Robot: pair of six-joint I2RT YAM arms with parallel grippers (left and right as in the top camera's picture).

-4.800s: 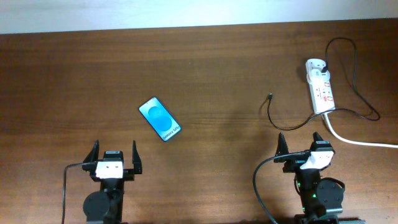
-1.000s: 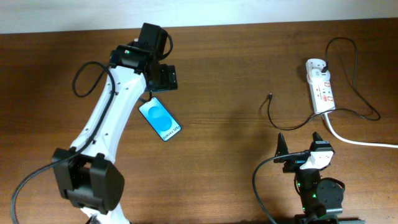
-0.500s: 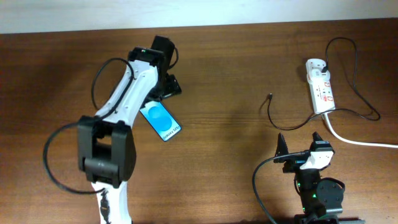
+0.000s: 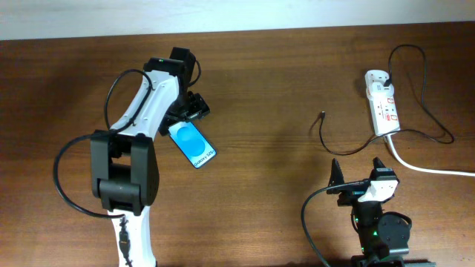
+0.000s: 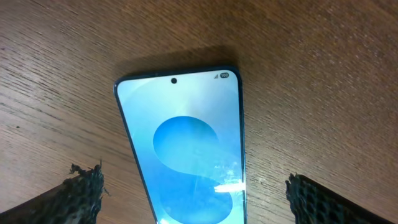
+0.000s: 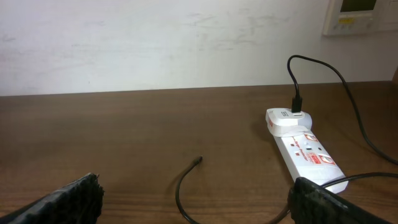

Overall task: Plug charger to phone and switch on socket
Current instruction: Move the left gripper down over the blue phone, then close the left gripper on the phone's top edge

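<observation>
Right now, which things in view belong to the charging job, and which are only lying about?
For the job: phone, charger, socket, left gripper open over the phone.
Only lying about: the socket's thick white cord, wall panel.

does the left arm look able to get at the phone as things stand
Probably yes. The left end effector is open above the top end of the phone, its fingers either side of the long edges in the wrist view, and nothing lies between them.
</observation>
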